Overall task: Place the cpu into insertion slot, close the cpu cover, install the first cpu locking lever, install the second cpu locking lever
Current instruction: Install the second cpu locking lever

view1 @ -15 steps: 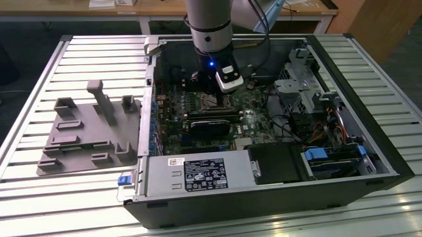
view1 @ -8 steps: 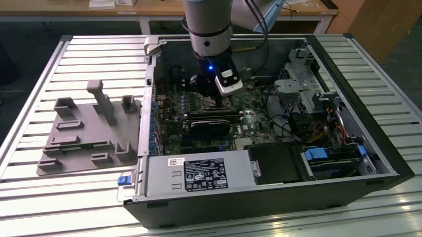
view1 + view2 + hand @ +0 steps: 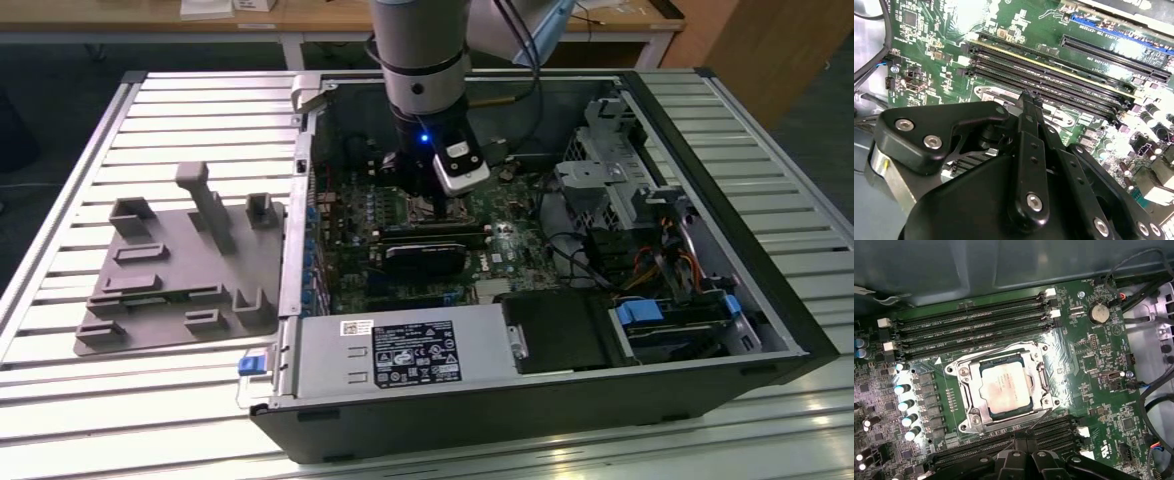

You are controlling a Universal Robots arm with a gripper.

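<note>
The cpu (image 3: 1005, 386) is seen seated in the insertion slot (image 3: 1038, 405) with the cpu cover (image 3: 969, 392) shut over it, the closed, empty claw (image 3: 1021, 442) poised just beside a locking lever (image 3: 1026, 426), judged next for latching.

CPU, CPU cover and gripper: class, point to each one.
CPU (image 3: 1004, 387), first wrist view, metal top.
CPU cover (image 3: 968, 390), first wrist view, frame's side bar.
Gripper (image 3: 1026, 441), first wrist view, at fingertips.

End effector (image 3: 1021, 447) tips cut off by frame edge.
</note>
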